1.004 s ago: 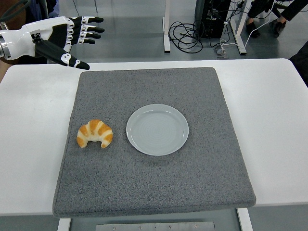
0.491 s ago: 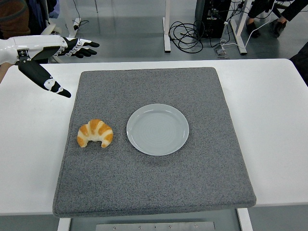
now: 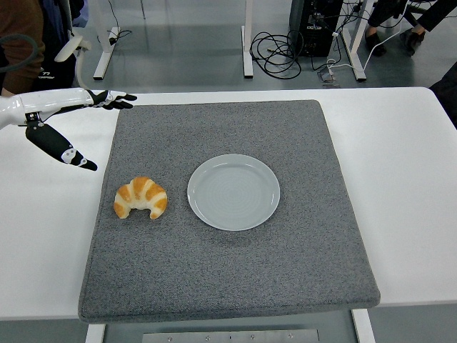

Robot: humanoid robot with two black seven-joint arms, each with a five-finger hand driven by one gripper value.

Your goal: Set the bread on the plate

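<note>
Left robot hand (image 3: pixel 68 118) lower now, nearer croissant (image 3: pixel 141 198).

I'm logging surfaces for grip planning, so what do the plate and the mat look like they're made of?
Plate: probably glazed ceramic, pale grey-white, smooth with faint concentric rings and a soft sheen.
Mat: likely felt or low-pile fabric, grey, matte, with a fuzzy speckled texture and soft edges.
</note>
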